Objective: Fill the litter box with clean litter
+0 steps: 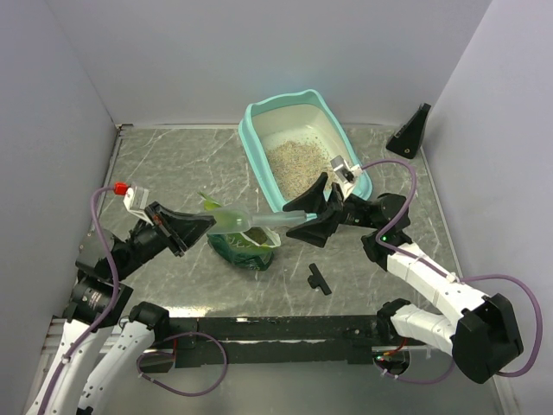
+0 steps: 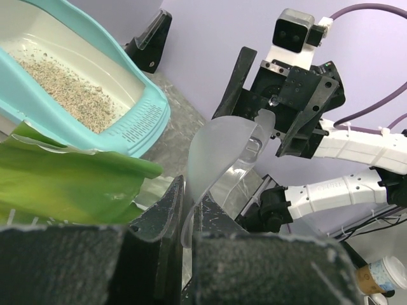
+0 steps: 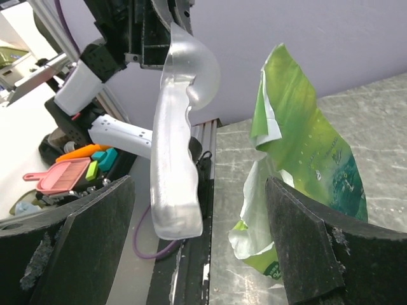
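Note:
The teal-rimmed litter box (image 1: 251,130) stands at the back centre with beige clean litter (image 1: 298,164) in its cream pan; it also shows in the left wrist view (image 2: 146,114), with the litter (image 2: 63,89) inside. My left gripper (image 1: 194,226) (image 2: 187,216) is shut on the bowl edge of a translucent plastic scoop (image 1: 259,220) (image 2: 222,152), which is held level above the table and looks empty. My right gripper (image 1: 315,212) (image 3: 197,241) is wide open, with the scoop's handle (image 3: 175,171) between its fingers and not touching them.
An open green bag (image 1: 246,246) (image 3: 305,159) (image 2: 63,184) lies on the table under the scoop. A small black part (image 1: 318,278) lies near the front. A black triangular stand (image 1: 411,131) sits at the back right. Walls close in the left, back and right.

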Controlling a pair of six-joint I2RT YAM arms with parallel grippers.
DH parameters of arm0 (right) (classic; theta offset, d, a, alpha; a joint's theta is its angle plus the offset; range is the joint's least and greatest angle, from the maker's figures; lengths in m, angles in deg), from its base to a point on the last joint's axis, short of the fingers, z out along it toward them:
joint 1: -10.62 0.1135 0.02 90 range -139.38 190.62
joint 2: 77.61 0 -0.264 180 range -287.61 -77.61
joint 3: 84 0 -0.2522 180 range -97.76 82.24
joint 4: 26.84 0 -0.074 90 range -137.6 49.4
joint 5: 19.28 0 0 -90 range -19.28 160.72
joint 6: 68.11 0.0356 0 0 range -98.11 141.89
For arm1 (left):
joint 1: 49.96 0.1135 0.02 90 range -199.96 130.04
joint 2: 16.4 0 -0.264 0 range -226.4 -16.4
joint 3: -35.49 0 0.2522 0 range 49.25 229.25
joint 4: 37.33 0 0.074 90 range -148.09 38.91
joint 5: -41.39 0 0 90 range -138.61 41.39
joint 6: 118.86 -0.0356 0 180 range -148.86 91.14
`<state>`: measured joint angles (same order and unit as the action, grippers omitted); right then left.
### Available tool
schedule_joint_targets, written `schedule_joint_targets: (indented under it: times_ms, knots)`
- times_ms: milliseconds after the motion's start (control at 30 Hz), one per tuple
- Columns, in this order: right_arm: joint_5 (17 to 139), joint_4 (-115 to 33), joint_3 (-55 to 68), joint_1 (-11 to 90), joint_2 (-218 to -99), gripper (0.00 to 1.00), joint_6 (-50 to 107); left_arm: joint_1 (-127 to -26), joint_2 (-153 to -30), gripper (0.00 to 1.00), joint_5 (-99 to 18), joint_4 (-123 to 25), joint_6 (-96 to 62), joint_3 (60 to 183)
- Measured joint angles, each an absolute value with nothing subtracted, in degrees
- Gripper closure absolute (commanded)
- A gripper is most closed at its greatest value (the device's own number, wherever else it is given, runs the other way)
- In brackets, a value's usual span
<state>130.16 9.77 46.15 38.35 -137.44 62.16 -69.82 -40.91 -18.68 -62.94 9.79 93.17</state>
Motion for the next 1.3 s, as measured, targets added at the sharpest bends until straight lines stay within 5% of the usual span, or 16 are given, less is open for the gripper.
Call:
schedule_joint_targets:
  times_ms: [300, 967, 1300]
  knots:
    - [130.42, 16.56, 46.1, 38.35, -138.58, 0.26, 67.36, -69.84, -40.98, 0.99, -18.41, -62.57, 10.1, 91.16]
    - [130.81, 21.09, 45.88, 40.55, -141.0, 0.34, 71.05, -69.84, -41.17, 0.99, -18.46, -61.63, 11.04, 90.94]
    - [130.77, 20.72, 45.8, 41.23, -141.31, 0.66, 70.4, -69.95, -41.63, 0.99, -18.04, -61.54, 11.06, 90.94]
